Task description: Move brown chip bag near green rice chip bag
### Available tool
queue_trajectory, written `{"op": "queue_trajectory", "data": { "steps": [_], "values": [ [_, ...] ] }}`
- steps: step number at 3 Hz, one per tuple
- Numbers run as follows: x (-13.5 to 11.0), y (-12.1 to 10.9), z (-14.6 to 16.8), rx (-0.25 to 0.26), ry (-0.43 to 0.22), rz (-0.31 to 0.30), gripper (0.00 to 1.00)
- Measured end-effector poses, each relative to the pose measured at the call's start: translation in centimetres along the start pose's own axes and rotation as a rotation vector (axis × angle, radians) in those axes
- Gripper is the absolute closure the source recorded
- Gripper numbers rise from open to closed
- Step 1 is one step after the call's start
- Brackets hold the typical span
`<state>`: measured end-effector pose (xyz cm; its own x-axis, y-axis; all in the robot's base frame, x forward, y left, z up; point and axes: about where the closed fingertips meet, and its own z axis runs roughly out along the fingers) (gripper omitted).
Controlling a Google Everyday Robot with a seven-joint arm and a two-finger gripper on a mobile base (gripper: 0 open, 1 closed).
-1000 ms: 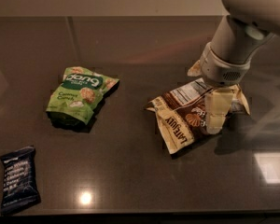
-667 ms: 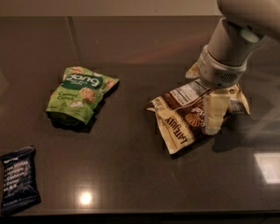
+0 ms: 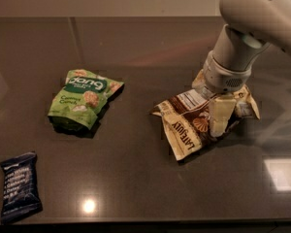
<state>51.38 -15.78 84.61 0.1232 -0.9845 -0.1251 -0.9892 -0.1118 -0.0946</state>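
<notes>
Task barely begun. Brown chip bag (image 3: 184, 130) lies on counter (image 3: 145, 198) well right of green rice chip bag (image 3: 85, 98), wide bare gap between. Gripper (image 3: 218, 114) down on brown bag's right half, far side from green bag. Jaws: still wide open, starting to close, not yet holding bag. Whole leftward carry remains. Brown bag crumpled; long axis seems diagonal, lettered strip slanting toward near edge, left corner pointing at green bag.

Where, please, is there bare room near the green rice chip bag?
Bare counter lies between the green rice chip bag and the brown chip bag, and right of the navy bar wrapper. Crowded where the end effector is over that bag.
</notes>
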Motion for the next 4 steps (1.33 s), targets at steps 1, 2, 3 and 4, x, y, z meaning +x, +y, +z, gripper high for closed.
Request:
{"op": "queue_trajectory", "data": {
  "steps": [1, 2, 3, 4],
  "values": [
    [0.5, -0.3, 0.1, -0.011, 0.017, 0.013, 0.42],
    [0.5, -0.8, -0.8, -0.002, 0.032, 0.031, 0.64],
    [-0.9, -1.3, -2.3, 0.030, 0.070, -0.018, 0.89],
    [-3.3, -1.8, -3.4, 0.077, 0.110, -0.115, 1.00]
  ]
}}
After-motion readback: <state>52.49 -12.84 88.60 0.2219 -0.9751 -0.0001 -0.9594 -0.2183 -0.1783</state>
